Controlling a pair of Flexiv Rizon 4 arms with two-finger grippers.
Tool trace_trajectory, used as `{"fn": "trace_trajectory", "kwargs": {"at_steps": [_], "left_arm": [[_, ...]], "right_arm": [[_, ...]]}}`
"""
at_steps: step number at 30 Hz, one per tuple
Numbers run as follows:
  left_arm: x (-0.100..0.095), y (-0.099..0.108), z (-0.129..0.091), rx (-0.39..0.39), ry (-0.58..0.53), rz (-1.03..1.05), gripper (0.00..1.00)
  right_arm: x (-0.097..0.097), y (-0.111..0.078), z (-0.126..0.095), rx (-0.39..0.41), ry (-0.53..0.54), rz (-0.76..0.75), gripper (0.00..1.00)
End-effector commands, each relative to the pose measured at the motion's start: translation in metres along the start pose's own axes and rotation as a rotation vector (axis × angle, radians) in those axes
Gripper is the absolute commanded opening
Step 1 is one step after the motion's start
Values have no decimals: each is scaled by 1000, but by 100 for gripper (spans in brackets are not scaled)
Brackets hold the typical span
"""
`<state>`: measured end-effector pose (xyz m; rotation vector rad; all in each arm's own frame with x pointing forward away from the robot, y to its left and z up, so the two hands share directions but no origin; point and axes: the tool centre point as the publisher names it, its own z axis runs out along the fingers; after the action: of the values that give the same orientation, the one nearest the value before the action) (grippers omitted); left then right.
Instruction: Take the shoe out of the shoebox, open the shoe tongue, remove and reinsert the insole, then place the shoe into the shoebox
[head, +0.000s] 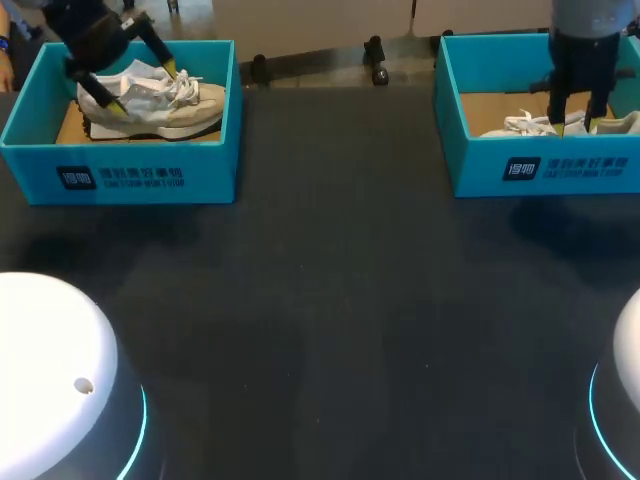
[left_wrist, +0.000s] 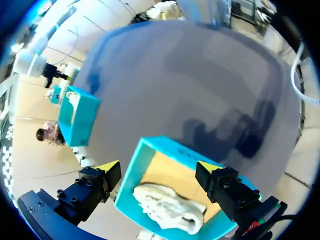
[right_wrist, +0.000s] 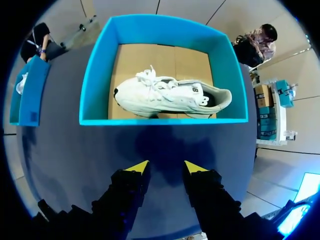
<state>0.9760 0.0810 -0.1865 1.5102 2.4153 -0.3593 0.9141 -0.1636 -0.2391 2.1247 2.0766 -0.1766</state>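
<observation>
Two teal shoeboxes are seen on the dark table (head: 330, 300), each with one shoe sitting upright on the cardboard floor. The left gripper (head: 144, 89) is held over the left shoebox (head: 150, 175) with its fingers spread wide and nothing gripped. The cream shoe (left_wrist: 170, 210) lies below and between the yellow tips, and no contact can be made out. The right gripper (right_wrist: 167, 167) is held above the right shoebox (right_wrist: 95, 75), its fingers only a narrow gap apart and empty. The white shoe (right_wrist: 170, 95) lies ahead of the fingertips, inside the box walls, with its laces bunched at the toe end and its dark heel opening at the other end.

Each shoe is judged to be light, with a soft fabric upper that gives under pressure and a firmer foam sole. Loose laces are likely to snag or slip, so they are best avoided. A firmer hold is expected across the midfoot — one finger on each side wall above the sole — or at the heel collar, where the rim is stiffened. The tongue and insole are thin and floppy, and a pinch at the edge is thought to be needed. The box walls stand close around each shoe, so little room is left beside the fingers and the thin card could be nudged or dragged.
</observation>
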Motion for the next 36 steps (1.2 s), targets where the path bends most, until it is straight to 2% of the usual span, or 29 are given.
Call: {"fn": "trace_trajectory", "kwargs": {"at_steps": [1,6,10,18,26,27,28,29,36], "left_arm": [[-8,7,1,13,145,-1,100],[-8,7,1,13,145,-1,100],[-8,7,1,13,145,-1,100],[-8,7,1,13,145,-1,100],[-8,7,1,13,145,-1,100],[-6,10,0,23,145,8,100],[-4,14,-1,38,151,2,100],[-3,19,-2,35,148,3,100],[6,46,-7,45,155,55,100]], "right_arm": [[1,9,0,12,-3,-6,41],[0,12,-2,-1,7,-22,41],[2,5,-8,-12,13,-35,42],[9,-24,-28,-27,70,-52,45],[31,-52,-43,-54,115,-104,43],[31,-52,-43,-54,115,-104,46],[31,-52,-43,-54,115,-104,88],[31,-52,-43,-54,115,-104,100],[31,-52,-43,-54,115,-104,100]]}}
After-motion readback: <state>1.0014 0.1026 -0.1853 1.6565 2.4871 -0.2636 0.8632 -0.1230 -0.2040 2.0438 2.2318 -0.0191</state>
